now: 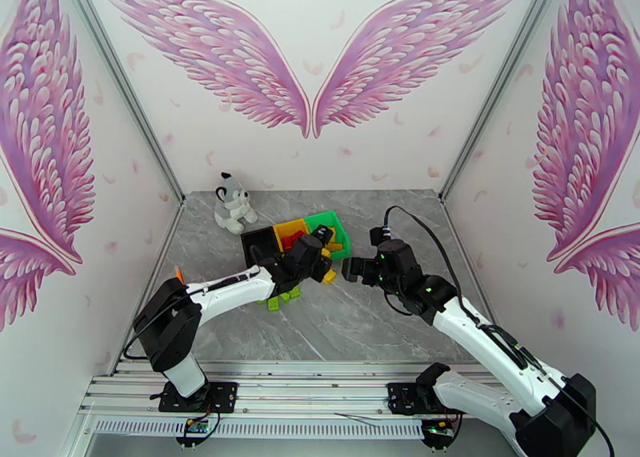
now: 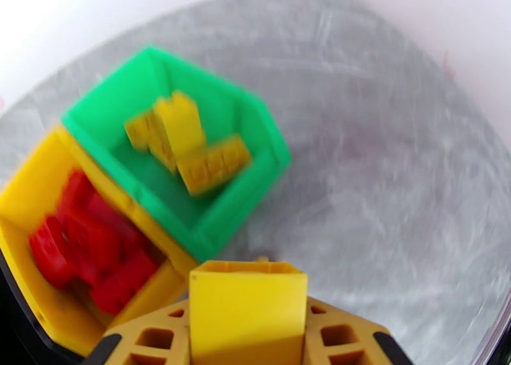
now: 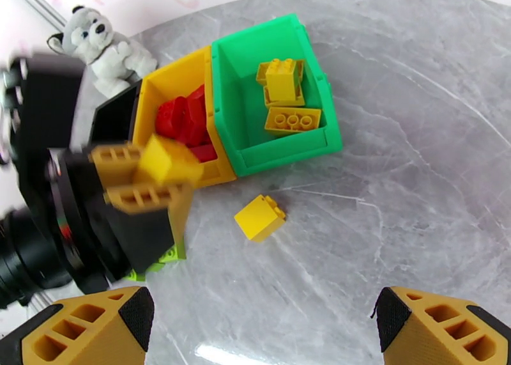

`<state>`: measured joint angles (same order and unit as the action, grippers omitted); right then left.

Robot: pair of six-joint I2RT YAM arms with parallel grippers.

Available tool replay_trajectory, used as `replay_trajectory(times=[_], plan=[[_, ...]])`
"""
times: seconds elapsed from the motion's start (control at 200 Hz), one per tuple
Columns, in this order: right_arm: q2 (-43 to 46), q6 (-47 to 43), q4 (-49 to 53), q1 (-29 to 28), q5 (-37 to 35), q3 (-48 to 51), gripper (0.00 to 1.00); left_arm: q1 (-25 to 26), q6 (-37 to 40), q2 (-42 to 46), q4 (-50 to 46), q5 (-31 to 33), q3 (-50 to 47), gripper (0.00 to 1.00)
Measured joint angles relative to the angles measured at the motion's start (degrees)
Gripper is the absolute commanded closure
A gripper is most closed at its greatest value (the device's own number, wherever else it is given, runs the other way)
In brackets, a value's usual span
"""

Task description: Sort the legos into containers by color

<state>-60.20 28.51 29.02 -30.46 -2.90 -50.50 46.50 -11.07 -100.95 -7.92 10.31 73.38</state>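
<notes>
My left gripper point(image 3: 160, 171) is shut on a yellow lego point(image 3: 167, 160), held just in front of the yellow container point(image 3: 148, 88); from its own wrist the brick point(image 2: 248, 309) sits between the fingers. The yellow container point(image 2: 25, 187) holds red legos point(image 2: 89, 245). Beside it, the green container point(image 2: 211, 225) holds yellow legos point(image 2: 191, 146). The black container point(image 1: 258, 246) stands at the left of the row. A loose yellow lego point(image 3: 260, 217) lies on the table in front of the green container point(image 3: 281, 155), and my right gripper point(image 3: 262, 334) hovers open above it. Green legos point(image 1: 282, 298) lie under the left arm.
A grey-white plush toy point(image 1: 232, 202) sits at the back left, behind the black container. The grey marble table point(image 1: 376, 330) is walled by white panels on three sides. The two grippers point(image 1: 324, 252) point(image 1: 352, 268) are close together near the containers.
</notes>
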Motion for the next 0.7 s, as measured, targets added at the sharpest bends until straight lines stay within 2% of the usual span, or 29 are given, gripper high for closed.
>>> replay_trajectory(times=[0.155, 0.28, 0.36, 0.45, 0.7], plan=[[0.1, 0.0, 0.0, 0.1, 0.0, 0.0, 0.02, -2.8, 0.2, -8.4, -3.2, 0.9, 13.3, 0.64], [0.1, 0.0, 0.0, 0.1, 0.0, 0.0, 0.02, -4.9, 0.0, -14.5, -6.0, 1.6, 20.1, 0.56], [0.2, 0.0, 0.0, 0.2, 0.0, 0.0, 0.02, -6.3, -0.3, -17.0, -7.0, 1.3, 21.7, 0.40], [0.2, 0.0, 0.0, 0.4, 0.0, 0.1, 0.02, -7.4, -1.4, -18.1, -7.9, 1.1, 21.9, 0.31], [0.2, 0.0, 0.0, 0.5, 0.0, 0.2, 0.02, -6.5, -0.7, -17.3, -6.3, 0.4, 20.5, 0.22]])
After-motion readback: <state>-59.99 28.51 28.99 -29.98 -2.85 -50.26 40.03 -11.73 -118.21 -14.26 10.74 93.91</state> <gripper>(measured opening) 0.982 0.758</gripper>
